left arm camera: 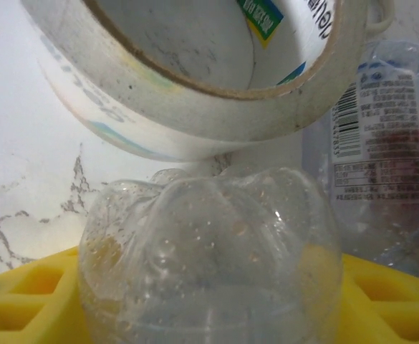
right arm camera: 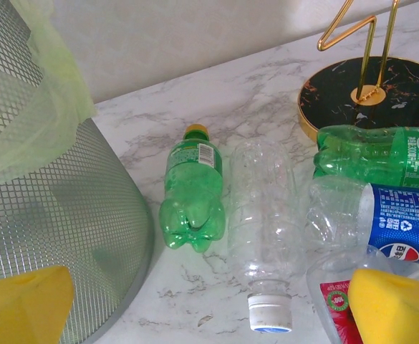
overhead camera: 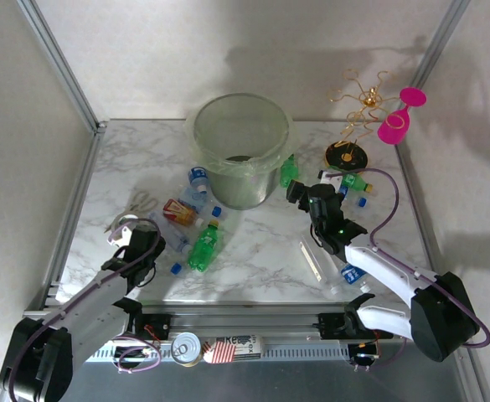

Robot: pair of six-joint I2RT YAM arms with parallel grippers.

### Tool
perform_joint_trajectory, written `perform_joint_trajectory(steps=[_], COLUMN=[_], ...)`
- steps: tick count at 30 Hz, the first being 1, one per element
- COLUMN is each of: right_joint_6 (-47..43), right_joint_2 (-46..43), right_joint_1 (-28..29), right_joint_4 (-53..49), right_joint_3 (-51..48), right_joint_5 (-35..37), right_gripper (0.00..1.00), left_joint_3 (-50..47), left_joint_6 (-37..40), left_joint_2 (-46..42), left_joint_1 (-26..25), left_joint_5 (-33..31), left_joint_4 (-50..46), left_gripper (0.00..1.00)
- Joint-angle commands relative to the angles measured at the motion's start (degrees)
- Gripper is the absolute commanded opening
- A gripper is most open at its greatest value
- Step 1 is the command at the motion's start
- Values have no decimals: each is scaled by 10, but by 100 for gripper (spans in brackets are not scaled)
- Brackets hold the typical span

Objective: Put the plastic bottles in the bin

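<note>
Bottle (left arm camera: 209, 258) between the left gripper's (overhead camera: 144, 244) pads (left arm camera: 23, 301): clear, base away from the wrist, pinched on both sides at the near left of the table. Bin (overhead camera: 245, 180) stands far and to the right of that grip, so I'd judge the move is a lift, then a swing away and rightward. Right gripper (right arm camera: 209, 315) hangs spread wide over a green bottle (right arm camera: 193, 190) and a clear one (right arm camera: 263, 215), both lying near-to-far just right of the bin.
</note>
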Motion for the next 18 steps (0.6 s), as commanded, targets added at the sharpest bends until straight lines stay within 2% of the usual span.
perform_joint_trajectory(steps=[1,5,11,18], right_joint_6=[3,5,6,6], right_joint_2=[-8,-1,4,6], right_joint_1=[-7,-9,-12,-17], right_joint_4=[9,10,12,15], right_joint_3=[8,10,10,5], right_joint_5=[-9,-16,-23,-28], right_gripper=[99,99,99,99], left_joint_3=[-6,2,35,115], left_joint_6=[6,12,29,72], left_joint_2=[-24,-58,-105,-121], left_joint_1=[1,0,0,0], left_joint_5=[-29,-42,-56,-73], left_joint_4=[-2,-19,-47,-70], left_gripper=[49,41,39,38])
